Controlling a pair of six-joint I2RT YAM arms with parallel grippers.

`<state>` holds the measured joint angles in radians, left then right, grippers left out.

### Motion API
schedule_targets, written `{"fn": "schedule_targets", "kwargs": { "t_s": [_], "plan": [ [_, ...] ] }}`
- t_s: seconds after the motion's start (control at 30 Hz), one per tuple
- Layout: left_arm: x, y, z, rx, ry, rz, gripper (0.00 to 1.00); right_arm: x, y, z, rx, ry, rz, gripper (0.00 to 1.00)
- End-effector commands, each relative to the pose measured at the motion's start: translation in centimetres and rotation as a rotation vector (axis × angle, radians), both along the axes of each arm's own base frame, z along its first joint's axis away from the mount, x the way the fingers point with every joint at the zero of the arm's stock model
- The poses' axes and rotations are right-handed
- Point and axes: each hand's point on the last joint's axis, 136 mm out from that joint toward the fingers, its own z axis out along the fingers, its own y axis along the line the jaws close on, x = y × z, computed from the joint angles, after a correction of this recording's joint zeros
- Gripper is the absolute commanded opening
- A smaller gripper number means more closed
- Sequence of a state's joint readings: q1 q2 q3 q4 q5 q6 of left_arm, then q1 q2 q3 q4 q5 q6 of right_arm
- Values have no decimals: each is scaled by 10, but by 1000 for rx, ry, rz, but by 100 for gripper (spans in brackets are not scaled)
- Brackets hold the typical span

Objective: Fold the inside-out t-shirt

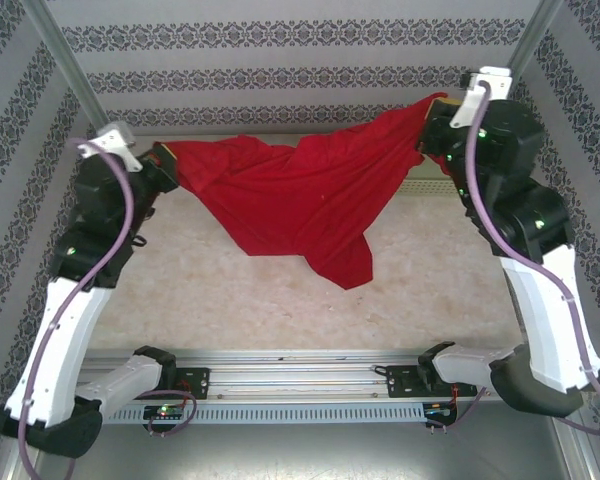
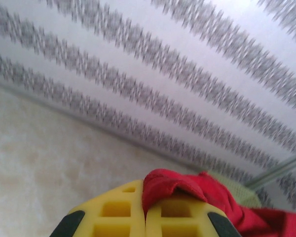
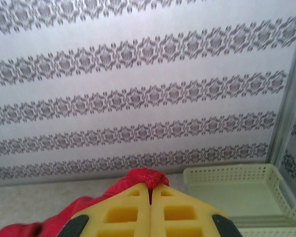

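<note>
Left hand (image 2: 145, 210) and right hand (image 3: 150, 192) each pinch one end of t-shirt (image 1: 300, 200); long axis runs left-right between them, slack sagging over bench (image 1: 230, 300)

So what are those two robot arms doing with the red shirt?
They are holding the red t-shirt up between them. The left gripper is pinched shut on one bit of the cloth and the right gripper on another. That leaves the shirt hanging spread out over the back of the table, with its middle drooping down. It is not folded yet. A pale green basket sits at the back right.
</note>
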<state>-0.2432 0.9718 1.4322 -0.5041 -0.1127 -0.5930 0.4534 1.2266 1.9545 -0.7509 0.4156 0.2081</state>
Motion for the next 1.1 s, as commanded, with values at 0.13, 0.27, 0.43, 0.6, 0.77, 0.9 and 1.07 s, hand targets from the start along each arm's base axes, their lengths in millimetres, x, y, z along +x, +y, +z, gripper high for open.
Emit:
{"fn": "schedule_targets", "kwargs": {
  "t_s": [0.13, 0.27, 0.43, 0.6, 0.77, 0.9, 1.07],
  "plan": [
    [-76, 19, 91, 3, -305, 4, 0, -77, -30, 74, 101, -223, 46, 0],
    [-89, 19, 102, -34, -373, -10, 0, -93, -26, 91, 143, -290, 110, 0],
    [-29, 17, 60, 23, -213, 59, 0, -34, -24, 73, 29, -216, -28, 0],
    [40, 30, -3, 104, -9, 227, 0, 59, -17, 17, 21, -41, -79, 0],
    [96, 56, -78, 158, 193, 376, 0, 151, -4, -71, 35, 136, -75, 0],
    [147, 66, -141, 175, 283, 379, 0, 216, 18, -157, 44, 282, -56, 0],
    [205, 71, -233, 150, 426, 309, 0, 283, 38, -258, 62, 436, -67, 0]
  ]
}}
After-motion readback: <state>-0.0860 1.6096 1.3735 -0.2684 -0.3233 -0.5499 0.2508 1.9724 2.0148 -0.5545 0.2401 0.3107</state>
